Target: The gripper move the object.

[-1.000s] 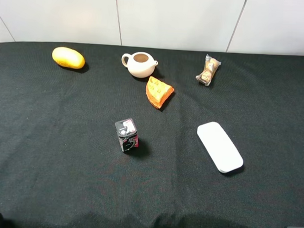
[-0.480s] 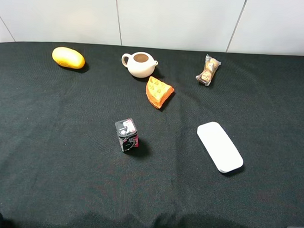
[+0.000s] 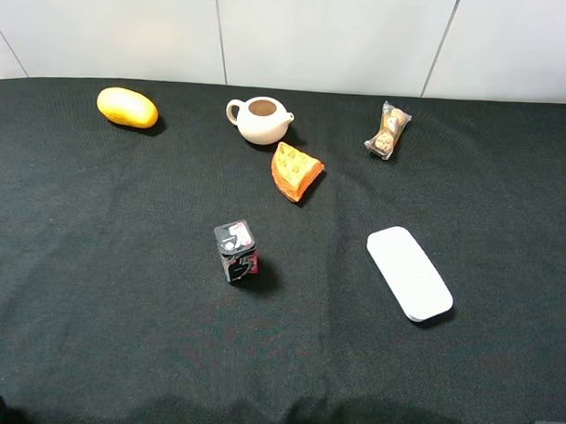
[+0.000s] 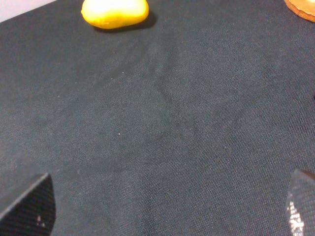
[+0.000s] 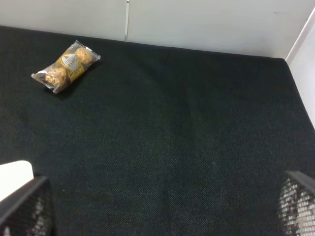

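The object, a small cream-white teapot (image 3: 260,119) with a brown inside, stands lidless near the back of the black cloth in the exterior high view. Neither wrist view shows it. My left gripper (image 4: 167,206) is open, its two dark fingertips (image 4: 29,204) far apart over bare cloth with nothing between them. My right gripper (image 5: 160,206) is open too, its mesh-patterned fingertips (image 5: 298,201) wide apart and empty. In the exterior high view only slivers of the two arms show at the bottom corners, far from the teapot.
A yellow mango-like fruit (image 3: 127,107) (image 4: 114,12) lies at the back left. An orange wedge (image 3: 296,171) sits just in front of the teapot. A snack packet (image 3: 388,130) (image 5: 65,66), a small black-and-red box (image 3: 236,251) and a flat white slab (image 3: 409,272) also lie on the cloth.
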Robot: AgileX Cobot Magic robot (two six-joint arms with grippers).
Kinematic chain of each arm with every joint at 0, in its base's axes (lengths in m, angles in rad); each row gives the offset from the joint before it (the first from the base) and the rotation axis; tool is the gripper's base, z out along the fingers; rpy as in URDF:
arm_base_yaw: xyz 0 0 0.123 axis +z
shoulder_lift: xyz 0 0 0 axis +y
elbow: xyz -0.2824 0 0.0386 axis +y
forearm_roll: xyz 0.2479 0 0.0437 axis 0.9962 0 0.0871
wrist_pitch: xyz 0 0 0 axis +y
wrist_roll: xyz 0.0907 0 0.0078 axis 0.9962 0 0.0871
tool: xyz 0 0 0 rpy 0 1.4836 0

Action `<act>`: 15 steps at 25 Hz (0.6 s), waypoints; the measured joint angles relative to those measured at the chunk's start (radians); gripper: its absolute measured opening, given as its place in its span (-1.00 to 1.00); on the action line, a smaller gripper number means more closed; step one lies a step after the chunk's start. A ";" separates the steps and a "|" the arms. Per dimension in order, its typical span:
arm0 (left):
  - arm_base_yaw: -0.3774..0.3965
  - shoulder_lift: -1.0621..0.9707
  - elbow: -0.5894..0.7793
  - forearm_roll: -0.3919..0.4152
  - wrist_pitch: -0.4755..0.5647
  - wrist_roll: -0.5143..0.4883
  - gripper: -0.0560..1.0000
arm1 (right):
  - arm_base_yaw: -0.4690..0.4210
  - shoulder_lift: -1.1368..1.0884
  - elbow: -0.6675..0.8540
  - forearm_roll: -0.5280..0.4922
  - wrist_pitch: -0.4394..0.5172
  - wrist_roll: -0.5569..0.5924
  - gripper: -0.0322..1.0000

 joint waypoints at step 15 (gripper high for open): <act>0.116 0.000 0.000 -0.001 0.000 0.015 0.98 | 0.000 0.000 0.000 0.000 0.000 0.000 0.41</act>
